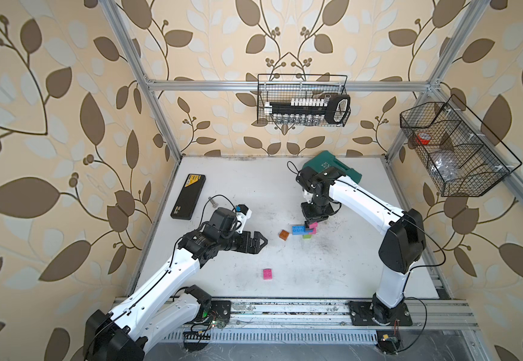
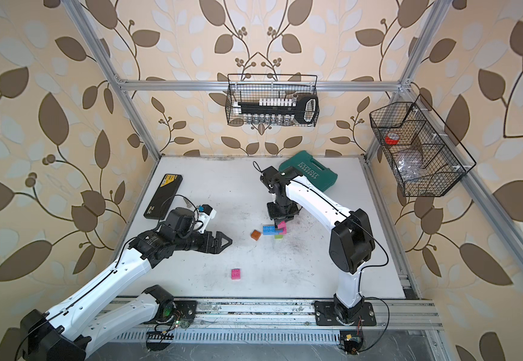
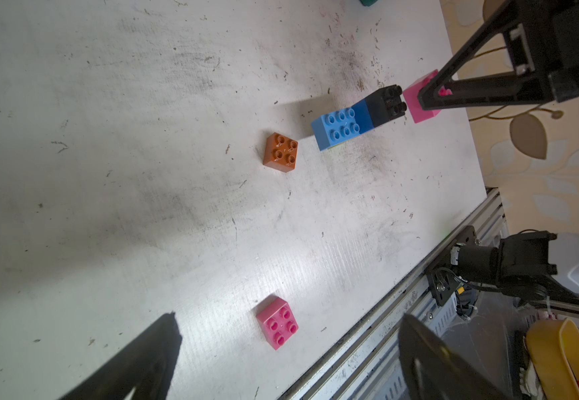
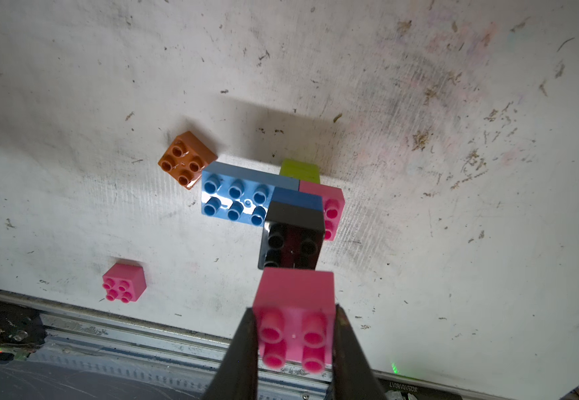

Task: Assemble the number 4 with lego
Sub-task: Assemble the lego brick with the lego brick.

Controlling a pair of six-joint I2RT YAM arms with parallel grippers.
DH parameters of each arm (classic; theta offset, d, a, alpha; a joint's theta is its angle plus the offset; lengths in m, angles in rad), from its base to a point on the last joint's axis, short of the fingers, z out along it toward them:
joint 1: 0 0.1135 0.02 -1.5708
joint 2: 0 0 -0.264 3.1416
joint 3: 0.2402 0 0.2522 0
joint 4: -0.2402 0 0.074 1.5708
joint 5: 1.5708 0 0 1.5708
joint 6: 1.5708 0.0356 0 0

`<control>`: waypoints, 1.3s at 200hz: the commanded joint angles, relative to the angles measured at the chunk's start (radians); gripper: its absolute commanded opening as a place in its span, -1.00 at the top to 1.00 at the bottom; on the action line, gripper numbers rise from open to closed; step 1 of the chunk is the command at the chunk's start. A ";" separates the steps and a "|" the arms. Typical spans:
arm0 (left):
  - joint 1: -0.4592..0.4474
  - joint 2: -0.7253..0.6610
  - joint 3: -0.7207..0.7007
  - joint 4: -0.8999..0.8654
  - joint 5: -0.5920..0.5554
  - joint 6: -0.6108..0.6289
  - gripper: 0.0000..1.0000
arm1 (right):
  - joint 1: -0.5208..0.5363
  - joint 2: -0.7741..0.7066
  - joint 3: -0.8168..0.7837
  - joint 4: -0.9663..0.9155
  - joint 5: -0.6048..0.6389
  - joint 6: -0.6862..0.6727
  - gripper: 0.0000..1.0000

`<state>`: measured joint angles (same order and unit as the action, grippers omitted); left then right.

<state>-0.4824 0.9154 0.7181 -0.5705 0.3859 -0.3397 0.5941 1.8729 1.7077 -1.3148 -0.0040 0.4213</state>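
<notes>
1. A black wire basket [image 1: 265, 93] on the back rail holds a socket set [image 1: 307, 104]. The side wire basket [image 1: 473, 184] holds red tape [image 1: 422, 138] and a clear bag [image 1: 444, 162].
2. My right end effector [image 4: 296, 346] pinches a glossy pink square studded brick [image 4: 293, 287], close to the black brick [image 4: 291, 239] atop the part-built number 4 [image 4: 236, 201] of blue, pink and lime green bricks.
3. My left end effector [image 1: 261, 242] stands wide apart.
4. An orange brick [image 4: 186, 159] and a loose pink brick [image 4: 123, 282] lie on the scuffed white desk [image 1: 238, 193].

beige wallpaper with large brown and pale leaves [image 1: 66, 103] covers the walls on three sides. a frame of silver aluminium bars [image 1: 207, 83] stands before it. the white, scuffed counter [image 1: 238, 187] is evenly lit. one black wire basket [image 1: 265, 93] hangs on the back bar, a second black wire basket [image 1: 479, 184] on the side wall.
</notes>
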 commanded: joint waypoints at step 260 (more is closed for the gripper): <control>0.009 -0.005 0.020 0.021 0.005 0.024 -0.98 | -0.024 0.001 -0.167 0.166 -0.055 0.155 0.72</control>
<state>-0.4824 0.9188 0.7181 -0.5709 0.3855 -0.3397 0.5728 1.8454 1.5970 -1.1641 -0.0528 0.5552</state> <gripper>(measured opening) 0.989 0.250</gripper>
